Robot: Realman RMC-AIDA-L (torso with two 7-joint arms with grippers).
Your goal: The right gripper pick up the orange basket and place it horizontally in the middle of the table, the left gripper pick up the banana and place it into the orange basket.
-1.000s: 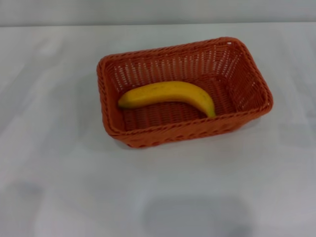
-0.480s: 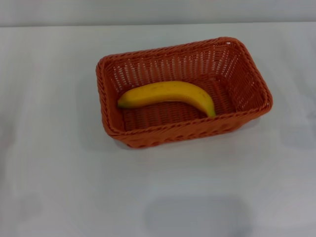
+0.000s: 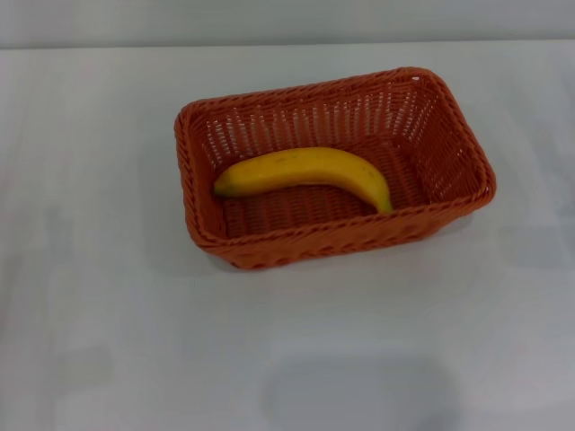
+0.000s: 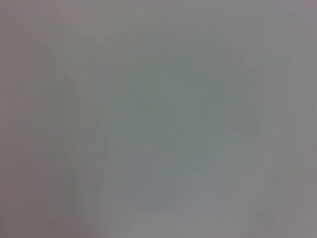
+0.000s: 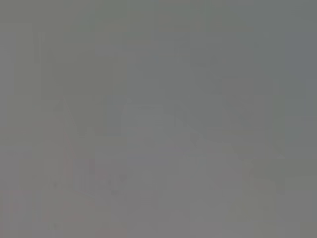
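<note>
The orange basket (image 3: 334, 166) stands on the white table (image 3: 117, 332), set with its long side running roughly parallel to the table's far edge, though turned slightly so that its right end sits farther back than its left end. It occupies the middle of the table's width and lies nearer the far edge than the near edge. The basket rests flat on its base, upright, with the braided rim intact all round and the slanted openwork walls visible on all four sides. The banana (image 3: 304, 173) lies inside the basket on its floor, lengthwise along the basket's long axis, its curve arching toward the far wall. One end of the fruit lies close to the basket's left wall; the other end points down toward the near wall on the right half and appears to touch or nearly touch it; contact cannot be confirmed. The banana is wholly within the rim, with nothing overhanging. A faint grey shadow falls on the table near its near edge, in front of the basket. Neither the left gripper nor the right gripper appears in the head view, and both wrist views show only a featureless grey field, so the opening of either set of fingers cannot be told. Nothing touches the basket or the banana from outside.
</note>
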